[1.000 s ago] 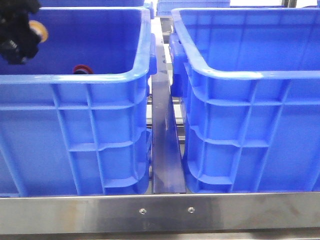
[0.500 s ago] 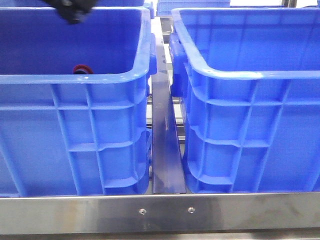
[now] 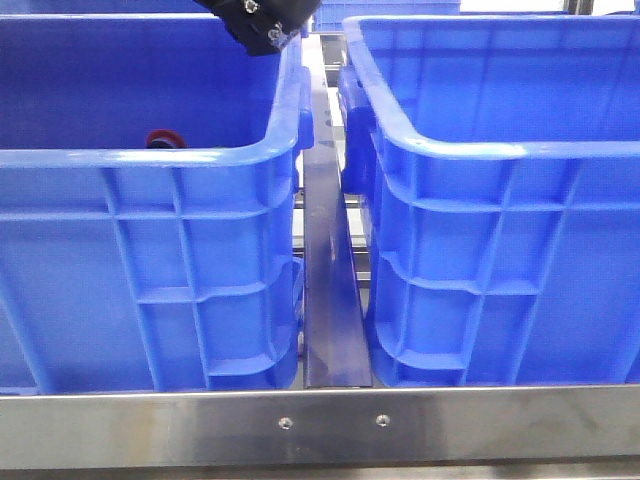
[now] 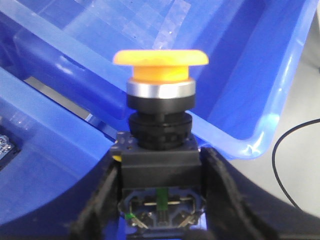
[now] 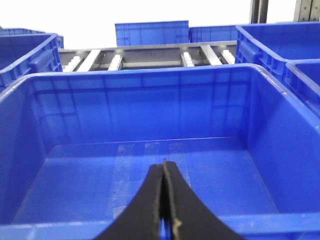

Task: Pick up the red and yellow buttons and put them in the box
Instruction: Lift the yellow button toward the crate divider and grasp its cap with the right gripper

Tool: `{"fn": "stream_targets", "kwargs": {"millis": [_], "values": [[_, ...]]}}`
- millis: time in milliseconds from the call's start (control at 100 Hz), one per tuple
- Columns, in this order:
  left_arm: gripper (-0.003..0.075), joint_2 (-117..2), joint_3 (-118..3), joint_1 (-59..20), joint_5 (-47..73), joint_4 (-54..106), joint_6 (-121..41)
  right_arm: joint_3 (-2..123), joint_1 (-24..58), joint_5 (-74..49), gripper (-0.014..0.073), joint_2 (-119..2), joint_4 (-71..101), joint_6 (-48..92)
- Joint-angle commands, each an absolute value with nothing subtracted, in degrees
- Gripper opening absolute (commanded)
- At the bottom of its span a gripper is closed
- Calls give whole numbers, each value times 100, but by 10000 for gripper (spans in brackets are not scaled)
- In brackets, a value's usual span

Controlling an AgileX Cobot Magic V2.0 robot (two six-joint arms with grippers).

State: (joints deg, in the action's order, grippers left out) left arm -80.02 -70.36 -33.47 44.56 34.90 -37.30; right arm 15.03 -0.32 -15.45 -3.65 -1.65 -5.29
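In the left wrist view my left gripper is shut on the dark body of the yellow button, held upright with its domed cap up. Behind it lies the empty right blue box, tape strips on its floor. In the front view only the left arm's black end shows, at the top over the far right rim of the left crate. The red button peeks over that crate's near rim, inside it. My right gripper is shut and empty above the right box, which also shows in the front view.
A steel rail runs between the two crates and a steel bar crosses in front of them. More blue crates and a roller conveyor stand behind. A black cable lies on the surface beside the right box.
My left arm has moved right along the top of the front view, from over the left crate's left side to its far right rim. The yellow button has left the front view.
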Motion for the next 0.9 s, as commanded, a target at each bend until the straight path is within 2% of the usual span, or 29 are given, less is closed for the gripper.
{"fn": "stream_targets", "kwargs": {"millis": [0, 200, 270, 370, 490, 560, 710, 890], "values": [[118, -7825, -7180, -3389, 4162, 3729, -3754, 2192, -31, -1693, -56, -834, -153, -548], [118, -7825, -7180, -3389, 4162, 3729, -3754, 3173, -31, -2449, -53, -2030, -153, -548], [118, -7825, -7180, -3389, 4162, 3729, -3754, 3435, -31, -2578, -4, -2462, -153, -548], [118, -7825, -7180, -3389, 4162, 3729, -3754, 3761, -31, -2715, 179, -3019, -153, -548], [118, -7825, -7180, -3389, 4162, 3729, -3754, 4112, -31, -2758, 463, -3539, 37, -548], [118, -7825, -7180, -3389, 4162, 3729, -3754, 4343, -31, -2869, 554, -3776, 439, -548], [118, -7825, -7180, -3389, 4162, 3729, -3754, 4875, -25, -3344, 570, -4193, 1833, -330], [118, -7825, -7180, -3389, 4162, 3729, -3754, 5197, -25, -3830, 570, -4682, 4559, 1221]]}}
